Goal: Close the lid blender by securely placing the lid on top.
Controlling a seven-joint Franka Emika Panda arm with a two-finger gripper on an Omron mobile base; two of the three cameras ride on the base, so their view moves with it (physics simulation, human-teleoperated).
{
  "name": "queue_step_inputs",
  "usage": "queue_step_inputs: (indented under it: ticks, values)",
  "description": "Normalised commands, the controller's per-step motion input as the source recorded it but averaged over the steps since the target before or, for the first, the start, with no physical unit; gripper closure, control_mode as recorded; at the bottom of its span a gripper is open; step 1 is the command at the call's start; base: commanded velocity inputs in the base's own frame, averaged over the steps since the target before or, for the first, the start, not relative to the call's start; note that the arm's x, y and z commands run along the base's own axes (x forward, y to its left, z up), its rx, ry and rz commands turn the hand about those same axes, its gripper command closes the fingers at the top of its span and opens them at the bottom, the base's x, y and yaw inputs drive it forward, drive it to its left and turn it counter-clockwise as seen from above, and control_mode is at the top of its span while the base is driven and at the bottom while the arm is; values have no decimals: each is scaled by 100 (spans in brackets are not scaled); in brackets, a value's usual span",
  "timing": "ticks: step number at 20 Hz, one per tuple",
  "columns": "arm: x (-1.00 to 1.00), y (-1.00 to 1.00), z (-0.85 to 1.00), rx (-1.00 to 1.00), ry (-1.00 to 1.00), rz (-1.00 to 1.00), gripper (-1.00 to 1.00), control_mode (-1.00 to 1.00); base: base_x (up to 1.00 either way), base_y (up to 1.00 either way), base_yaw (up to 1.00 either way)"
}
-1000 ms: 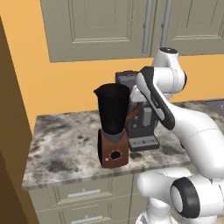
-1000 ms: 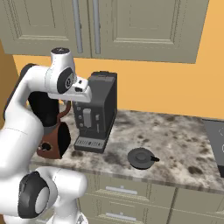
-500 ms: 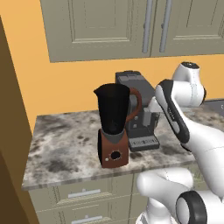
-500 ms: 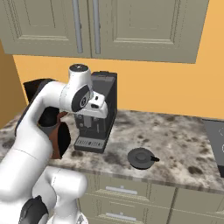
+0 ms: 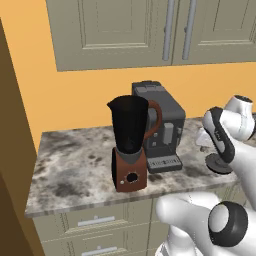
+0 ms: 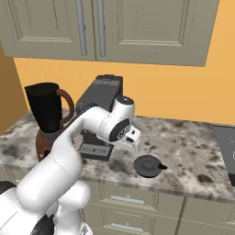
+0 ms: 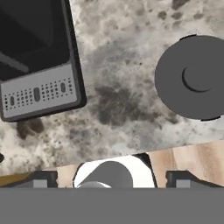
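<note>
The blender (image 5: 129, 150) stands on the counter's left part: a black tapered jar (image 6: 44, 108) with an uncovered rim and a brown handle, on a reddish-brown base. The lid (image 6: 147, 165), a dark grey disc with a raised knob, lies flat on the counter to the right of the coffee machine; it also sits at the right of the hand view as the lid (image 7: 195, 78). My gripper (image 6: 130, 145) hangs low over the counter, just left of the lid and apart from it. In the hand view the gripper (image 7: 113, 180) is open, fingertips wide apart with nothing between them.
A boxy dark grey coffee machine (image 5: 161, 125) stands between blender and lid, its drip tray (image 7: 38, 93) close to my hand. Wall cabinets (image 6: 105, 27) hang overhead. A cooktop edge (image 6: 226, 148) lies at the far right. The counter's front edge (image 7: 183, 151) runs just below the lid.
The arm has swung right and down, from beside the coffee machine's upper part to low over the counter next to the lid. Blender and lid have not moved.
</note>
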Motion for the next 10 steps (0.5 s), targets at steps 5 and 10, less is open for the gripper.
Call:
queue_step_inputs:
  ticks: [5, 10]
  values:
    - [4, -99, -66, 15, 27, -19, -100, -100, 0, 0, 0]
    - [14, -59, -24, 4, 9, -9, -100, -100, 0, 0, 0]
